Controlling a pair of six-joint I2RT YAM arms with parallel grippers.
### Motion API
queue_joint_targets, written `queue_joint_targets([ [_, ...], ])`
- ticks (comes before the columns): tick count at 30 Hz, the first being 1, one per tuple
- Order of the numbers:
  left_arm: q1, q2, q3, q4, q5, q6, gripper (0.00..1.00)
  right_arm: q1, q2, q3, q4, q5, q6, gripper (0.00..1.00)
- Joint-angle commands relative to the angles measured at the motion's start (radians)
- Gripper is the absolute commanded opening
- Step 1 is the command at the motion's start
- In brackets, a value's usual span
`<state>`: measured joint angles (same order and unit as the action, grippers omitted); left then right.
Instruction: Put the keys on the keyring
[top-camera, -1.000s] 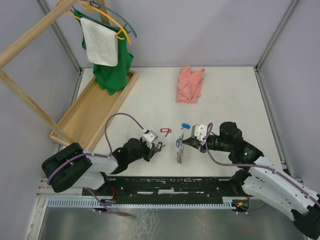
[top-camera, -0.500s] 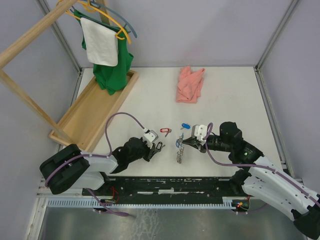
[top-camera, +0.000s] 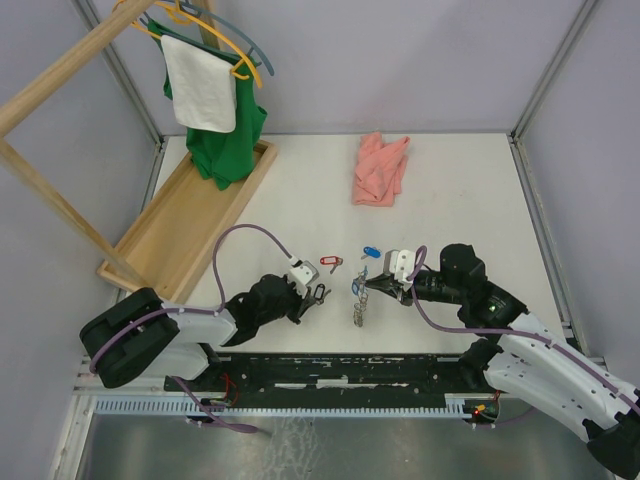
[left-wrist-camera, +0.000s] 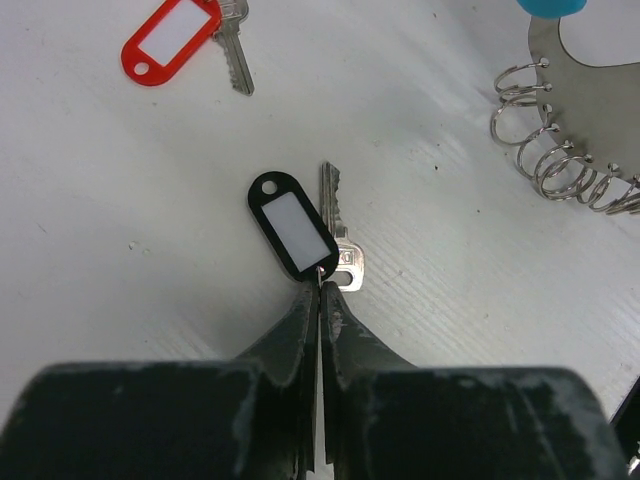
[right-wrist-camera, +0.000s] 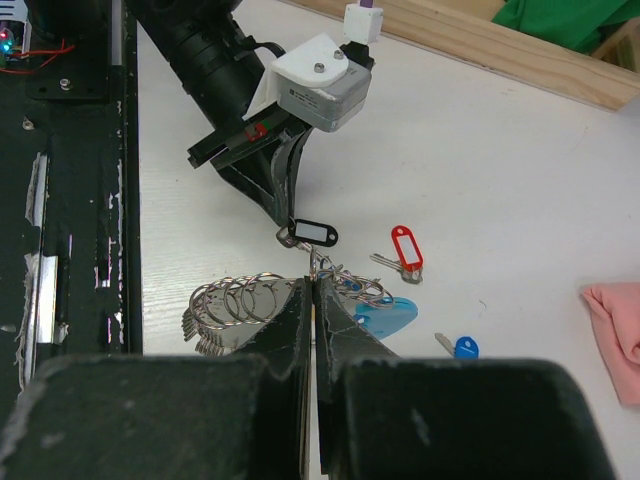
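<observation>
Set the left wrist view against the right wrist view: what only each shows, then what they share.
Only the left wrist view: a clear look at the silver blade of the small black-tagged key, beside its tag.
Only the right wrist view: the small blue-tagged key, the pink cloth, the wooden tray, and the right gripper shut on the large keyring of silvery coils.
Both: the red-tagged silver key, the black-tagged key, the keyring, and the left gripper shut on the black-tagged key.

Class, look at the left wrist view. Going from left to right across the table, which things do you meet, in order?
red-tagged key → black-tagged key → keyring
</observation>
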<state>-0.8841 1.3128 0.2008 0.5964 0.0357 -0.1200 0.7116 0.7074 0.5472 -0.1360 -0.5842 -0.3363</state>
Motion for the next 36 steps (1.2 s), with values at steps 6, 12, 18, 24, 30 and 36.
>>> queue_joint_targets([
  [6,-0.015,-0.062,0.035,-0.068,0.025,0.014,0.03,0.003,-0.018,0.017,0.063,-0.014,-0.003,0.02],
  [12,-0.015,-0.198,0.083,-0.172,0.057,0.087,0.03,0.004,-0.012,0.028,0.043,-0.020,-0.015,0.01],
  [18,-0.013,-0.332,0.130,-0.226,0.164,0.227,0.03,0.004,-0.016,0.051,0.007,-0.021,-0.042,0.01],
  [24,-0.014,-0.380,0.251,-0.336,0.281,0.368,0.03,0.004,-0.008,0.079,-0.030,-0.038,-0.073,0.01],
  [30,-0.015,-0.355,0.336,-0.367,0.381,0.463,0.03,0.004,0.003,0.083,-0.025,-0.073,-0.094,0.01],
  [36,-0.013,-0.315,0.373,-0.395,0.470,0.555,0.03,0.003,0.005,0.070,-0.002,-0.085,-0.116,0.01],
])
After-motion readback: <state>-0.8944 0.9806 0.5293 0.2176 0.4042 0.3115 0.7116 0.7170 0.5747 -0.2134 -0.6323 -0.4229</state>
